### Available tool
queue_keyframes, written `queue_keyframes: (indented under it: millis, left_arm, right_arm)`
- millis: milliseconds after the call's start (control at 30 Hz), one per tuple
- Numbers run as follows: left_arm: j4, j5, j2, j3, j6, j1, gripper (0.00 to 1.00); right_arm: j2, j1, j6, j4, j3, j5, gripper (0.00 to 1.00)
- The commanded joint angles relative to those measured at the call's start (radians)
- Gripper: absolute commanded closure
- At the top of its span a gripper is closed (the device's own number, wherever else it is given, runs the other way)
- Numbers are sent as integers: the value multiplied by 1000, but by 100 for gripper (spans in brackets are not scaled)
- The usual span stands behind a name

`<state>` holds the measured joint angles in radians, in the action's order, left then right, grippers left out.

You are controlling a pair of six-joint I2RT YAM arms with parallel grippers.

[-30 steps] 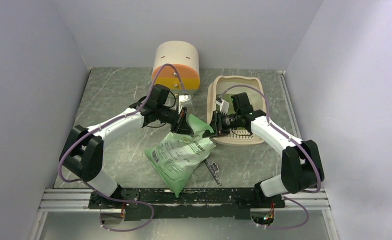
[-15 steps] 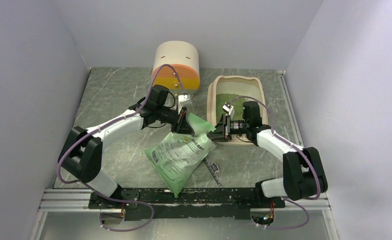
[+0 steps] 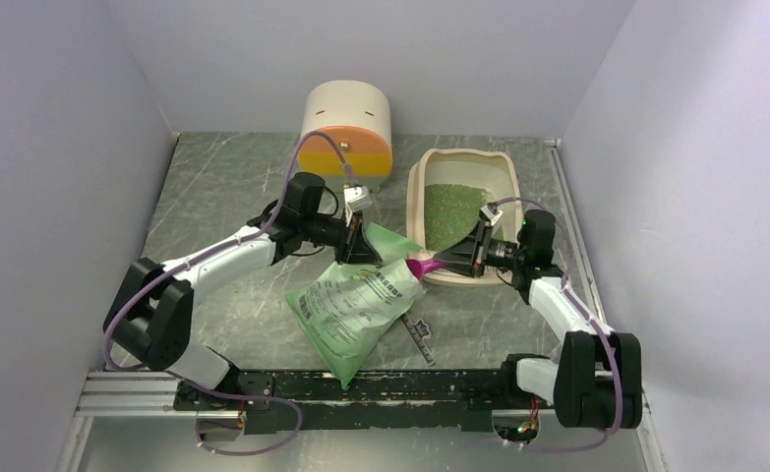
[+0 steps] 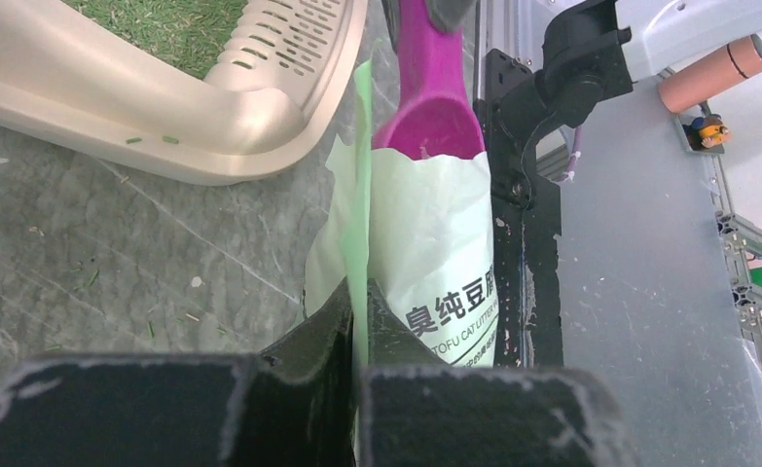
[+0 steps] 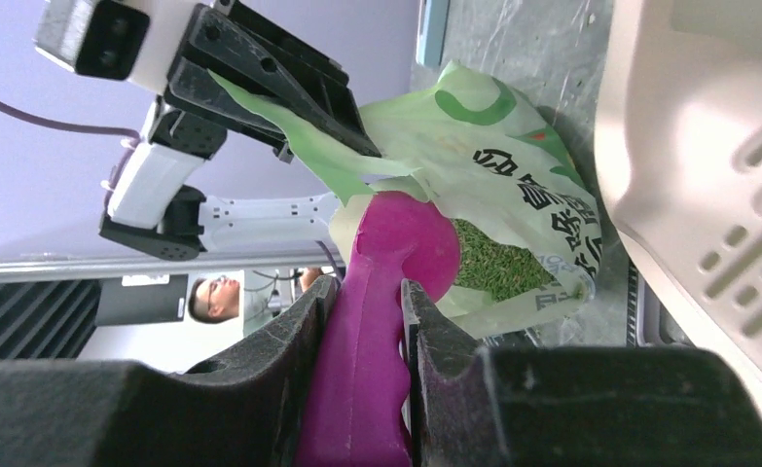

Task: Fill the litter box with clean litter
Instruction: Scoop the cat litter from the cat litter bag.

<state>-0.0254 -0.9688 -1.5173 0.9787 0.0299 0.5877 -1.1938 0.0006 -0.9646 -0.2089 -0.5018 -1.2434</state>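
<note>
The beige litter box (image 3: 415,197) stands at the back right, with clean litter (image 3: 452,211) spread green over its floor. Left of it lies a green printed bag (image 3: 356,305). My left gripper (image 3: 358,241) is shut on the bag's upper flap (image 4: 360,195) and holds the mouth up. My right gripper (image 3: 456,261) is shut on the handle of a magenta scoop (image 5: 396,258). The scoop's bowl (image 4: 430,107) sits at the bag's mouth, just off the litter box's slotted end (image 4: 279,39). Inside the bag more green granules (image 5: 489,263) show.
A round beige-and-orange drawer unit (image 3: 346,128) stands at the back, left of the litter box. A small dark strip (image 3: 422,339) lies on the table near the bag's lower end. Stray granules dot the table (image 4: 94,277). Walls close both sides; a metal rail (image 3: 361,388) runs along the near edge.
My right arm has drawn back from over the litter box toward the right and upward, bringing the scoop up to the bag's mouth. The left gripper keeps holding the bag.
</note>
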Motion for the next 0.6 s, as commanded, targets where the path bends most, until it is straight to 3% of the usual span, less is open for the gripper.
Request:
queue_keyframes:
  millis: [0, 233, 467, 567]
  left_arm:
    - [130, -28, 53, -15, 43, 8, 95]
    - [142, -44, 54, -15, 47, 8, 95]
    - [117, -41, 53, -9, 30, 8, 95]
    - [106, -38, 52, -2, 26, 8, 95]
  right_arm:
    - [60, -90, 24, 70, 32, -54, 100]
    - [71, -182, 133, 203, 59, -63, 100]
    - [109, -188, -7, 65, 114, -60, 100]
    - [121, -231, 50, 135, 105, -71, 100]
